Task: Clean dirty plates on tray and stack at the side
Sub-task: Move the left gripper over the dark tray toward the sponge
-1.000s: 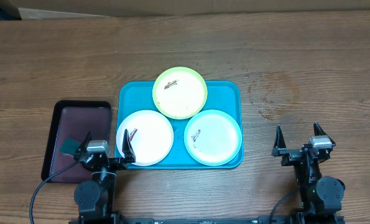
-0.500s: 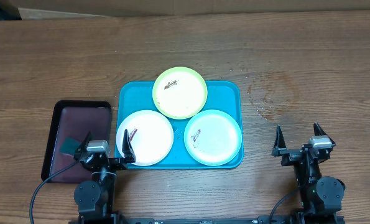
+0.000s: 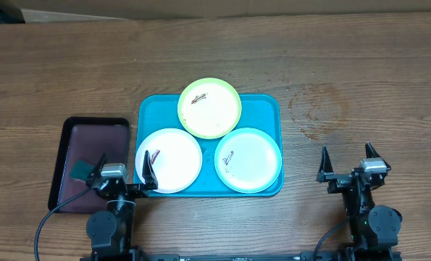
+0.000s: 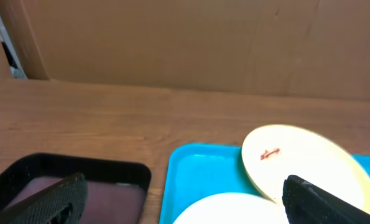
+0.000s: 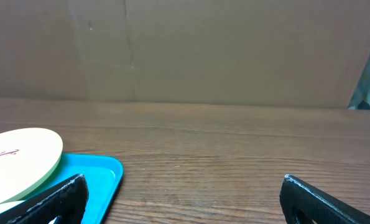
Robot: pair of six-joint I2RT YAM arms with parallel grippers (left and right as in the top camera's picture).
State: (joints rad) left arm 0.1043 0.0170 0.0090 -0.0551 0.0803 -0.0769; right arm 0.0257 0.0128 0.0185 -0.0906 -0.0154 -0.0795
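A brown wooden table [image 3: 70,65] runs back to a cardboard wall [image 4: 185,43]. The turquoise tray [image 3: 153,110] lies at the middle of the table, and all three plates sit on it, close together. The yellow-green plate [image 3: 209,109] is at the far side and overhangs the rim. The white plate [image 3: 169,161] is near left and the teal-rimmed plate [image 3: 248,160] near right. Each bears a small dark smear.

Just left of the tray is a maroon tray [image 3: 92,134] with a black rim, holding a small dark green thing [image 3: 78,171].

The left gripper [image 3: 124,165] sits at the near edge with its fingers spread wide and nothing between them. From above, one finger lies over the maroon tray and the other over the white plate's near-left edge. The right gripper [image 3: 348,161] is near right, well apart from the tray, likewise spread over bare wood. A faint ring stain [image 3: 313,109] marks the table right of the tray.
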